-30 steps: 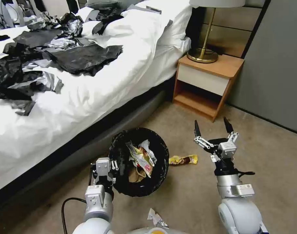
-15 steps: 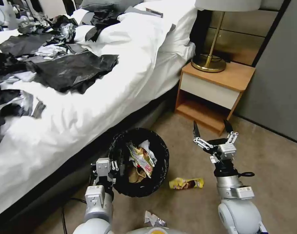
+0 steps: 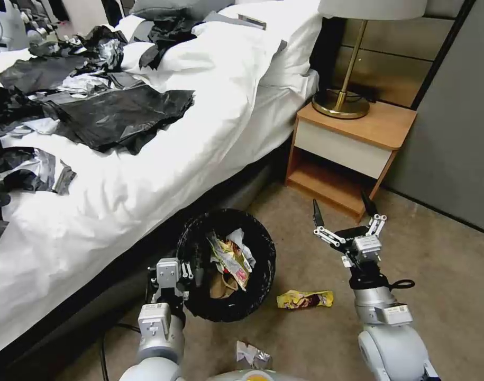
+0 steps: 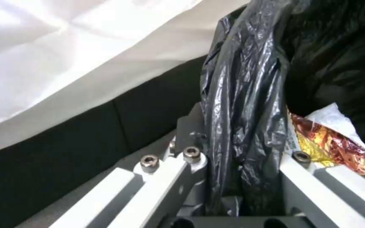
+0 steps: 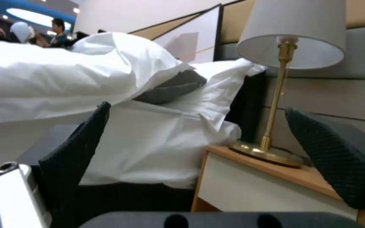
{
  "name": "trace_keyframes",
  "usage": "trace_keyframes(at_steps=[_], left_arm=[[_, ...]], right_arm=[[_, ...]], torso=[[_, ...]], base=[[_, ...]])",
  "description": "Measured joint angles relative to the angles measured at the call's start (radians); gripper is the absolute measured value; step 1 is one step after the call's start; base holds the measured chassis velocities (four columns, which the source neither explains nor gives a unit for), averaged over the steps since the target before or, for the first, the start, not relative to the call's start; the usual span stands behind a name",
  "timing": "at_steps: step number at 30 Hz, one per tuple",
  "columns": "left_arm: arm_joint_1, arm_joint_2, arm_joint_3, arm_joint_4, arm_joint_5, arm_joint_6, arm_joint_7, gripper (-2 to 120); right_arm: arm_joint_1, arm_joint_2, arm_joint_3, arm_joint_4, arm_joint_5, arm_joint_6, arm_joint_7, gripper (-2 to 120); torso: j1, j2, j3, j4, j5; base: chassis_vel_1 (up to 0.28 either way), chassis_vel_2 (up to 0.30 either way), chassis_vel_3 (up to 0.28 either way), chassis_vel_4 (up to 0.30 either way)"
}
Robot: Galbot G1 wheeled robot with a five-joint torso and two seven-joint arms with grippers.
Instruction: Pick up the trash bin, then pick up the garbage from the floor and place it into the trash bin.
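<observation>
No text, brand or number can be read. Print on the yellow wrapper beside the right tool and small arm labels are illegible.

Below me the tan carpet floor carries a yellow snack wrapper lying flat, just beside the trash bin on its nightstand side. A crumpled silvery wrapper lies on the carpet nearer to me than the bin. The wooden nightstand stands on the floor beyond the bin, and the bed stands alongside it.
</observation>
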State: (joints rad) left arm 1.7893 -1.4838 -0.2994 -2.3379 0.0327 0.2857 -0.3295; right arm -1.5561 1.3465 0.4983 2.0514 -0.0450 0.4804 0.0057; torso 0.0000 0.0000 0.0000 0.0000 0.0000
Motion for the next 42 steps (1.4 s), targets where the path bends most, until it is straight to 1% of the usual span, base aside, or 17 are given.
trace_keyframes(at_steps=[3, 5, 7, 9, 12, 13, 15, 16, 17, 20, 24, 25, 27, 28, 33, 34, 42], left_arm=[[-0.001, -0.001, 0.001, 0.0, 0.0, -0.001, 0.0, 1], [-0.004, 0.0, 0.001, 0.001, 0.001, -0.001, 0.0, 1], [-0.005, 0.001, 0.002, 0.002, 0.0, -0.001, 0.0, 1], [-0.005, 0.001, 0.001, 0.002, 0.0, -0.001, 0.0, 1], [-0.004, 0.001, 0.001, 0.003, 0.0, -0.001, 0.0, 1], [-0.004, 0.001, 0.001, 0.003, 0.0, -0.001, 0.0, 1], [-0.004, 0.002, 0.001, 0.003, 0.0, -0.001, 0.0, 1], [-0.003, 0.002, 0.001, 0.004, 0.0, -0.001, 0.0, 1], [-0.003, 0.002, 0.001, 0.004, 0.0, -0.001, 0.0, 1], [0.0, 0.002, 0.001, 0.004, 0.0, -0.001, 0.0, 1], [0.0, 0.002, 0.001, 0.005, 0.002, -0.001, 0.0, 1], [0.0, 0.001, 0.002, 0.008, 0.004, -0.001, 0.0, 1], [0.0, 0.0, 0.002, 0.009, 0.004, -0.001, 0.0, 1], [0.001, -0.002, 0.002, 0.01, 0.007, -0.001, 0.0, 1], [0.001, -0.003, 0.002, 0.014, 0.009, 0.0, 0.0, 1], [0.001, -0.003, 0.002, 0.014, 0.009, 0.0, 0.0, 1], [0.0, -0.005, -0.001, 0.022, 0.012, 0.005, -0.001, 1]], right_arm=[[-0.004, -0.001, 0.007, -0.008, 0.0, -0.002, -0.025, 100], [-0.006, -0.011, 0.019, -0.015, 0.005, -0.014, -0.077, 100], [0.008, -0.037, 0.042, -0.044, 0.027, -0.033, -0.168, 100], [0.015, -0.048, 0.05, -0.059, 0.032, -0.037, -0.202, 100], [0.044, -0.089, 0.071, -0.133, 0.033, -0.042, -0.339, 100], [0.044, -0.089, 0.071, -0.133, 0.033, -0.042, -0.339, 100], [0.064, -0.118, 0.074, -0.188, 0.025, -0.042, -0.439, 100], [0.08, -0.147, 0.074, -0.245, 0.01, -0.042, -0.544, 100], [0.08, -0.147, 0.074, -0.245, 0.01, -0.042, -0.544, 100], [0.121, -0.185, 0.068, -0.366, -0.046, -0.04, -0.687, 100], [0.15, -0.199, 0.055, -0.442, -0.082, -0.042, -0.727, 100], [0.183, -0.202, 0.049, -0.512, -0.12, -0.042, -0.759, 100], [0.184, -0.202, 0.048, -0.516, -0.122, -0.042, -0.761, 100], [0.21, -0.203, 0.044, -0.575, -0.154, -0.04, -0.787, 100], [0.274, -0.191, 0.037, -0.709, -0.199, -0.01, -0.849, 100], [0.274, -0.191, 0.037, -0.709, -0.199, -0.01, -0.849, 100], [0.399, -0.151, 0.03, -0.932, -0.22, 0.021, -0.843, 100]], torso=[[0.0, 0.0, 0.0, 0.0, 0.0], [0.0, 0.0, 0.0, -0.0001, 0.0], [0.0, 0.0, 0.0, -0.0001, 0.0], [0.0, 0.0, 0.0, -0.0001, 0.0], [0.0, 0.0, 0.0, 0.0, 0.0001], [0.0, 0.0, 0.0, 0.0, 0.0001], [0.0, 0.0, 0.0, 0.0, 0.0002], [0.0, 0.0, 0.0, 0.0, 0.0002], [0.0, 0.0, 0.0, 0.0, 0.0002], [0.0, 0.0, 0.0, 0.0, 0.0002], [0.0, 0.0, 0.0, -0.0001, 0.0002], [0.0, 0.0, 0.0, 0.0, 0.0001], [0.0, 0.0, 0.0, 0.0, 0.0001], [0.0, 0.0, 0.0, 0.0, 0.0003], [0.0, 0.0, 0.0, -0.0002, 0.0001], [0.0, 0.0, 0.0, -0.0002, 0.0001], [0.0, 0.0, 0.0, 0.0, -0.0001]], base=[[0.0, 0.0, 0.0, 0.0], [0.0, 0.0, 0.0, 0.0], [0.0, 0.0, 0.0, 0.0], [0.0, 0.0, 0.0, 0.0], [0.0, 0.0, 0.0, 0.0], [0.0, 0.0, 0.0, 0.0], [0.0, 0.0, 0.0, 0.0], [0.0, 0.0, 0.0, 0.0], [0.0, 0.0, 0.0, 0.0], [0.0, 0.0, 0.0, 0.0], [0.0, 0.0, 0.0, 0.0], [0.0, 0.0, 0.0, 0.0], [0.0, 0.0, 0.0, 0.0], [0.0, 0.0, 0.0, 0.0], [0.0, 0.0, 0.0, 0.0], [0.0, 0.0, 0.0, 0.0], [0.0, 0.0, 0.0, 0.0]])
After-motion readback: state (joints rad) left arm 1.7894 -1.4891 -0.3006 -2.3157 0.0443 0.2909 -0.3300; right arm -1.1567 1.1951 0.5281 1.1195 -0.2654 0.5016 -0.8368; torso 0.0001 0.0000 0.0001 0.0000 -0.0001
